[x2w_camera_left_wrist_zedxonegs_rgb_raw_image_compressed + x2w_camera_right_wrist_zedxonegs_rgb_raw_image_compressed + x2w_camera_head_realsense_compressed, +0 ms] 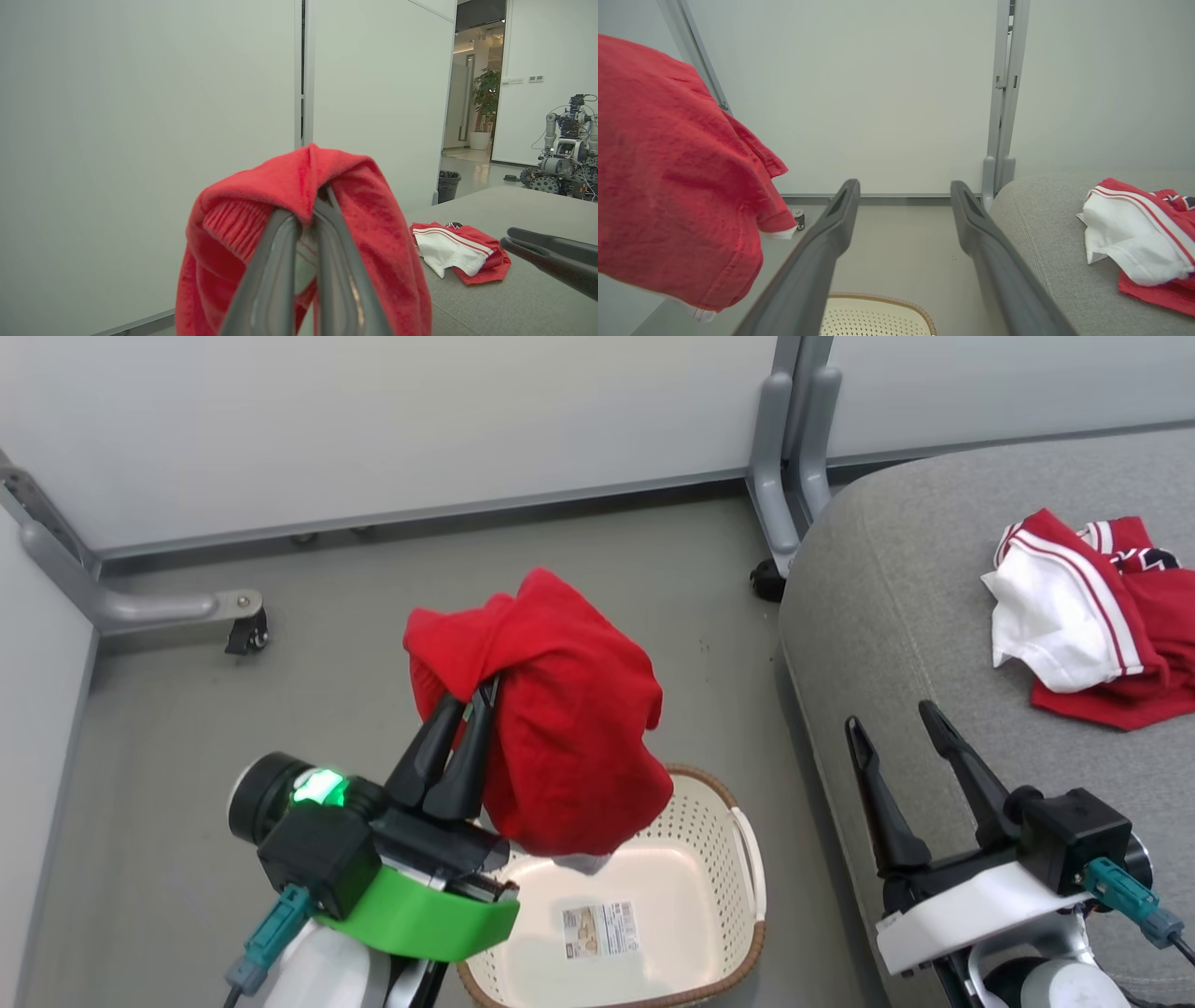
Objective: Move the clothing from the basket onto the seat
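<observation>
My left gripper is shut on a red garment of the clothing, which hangs above the cream basket. In the left wrist view the red garment drapes over my closed left gripper. The basket's inside holds only a label sticker. More clothing, red and white with striped trim, lies crumpled on the grey seat at the right. My right gripper stands open over the seat's near edge, nothing between its fingers. The right wrist view has the right gripper, the hanging garment, basket rim and seat.
Pale partition panels stand behind, with grey feet on castors and a grey post beside the seat. Grey floor surrounds the basket. Through a doorway in the left wrist view, another robot and a bin stand far off.
</observation>
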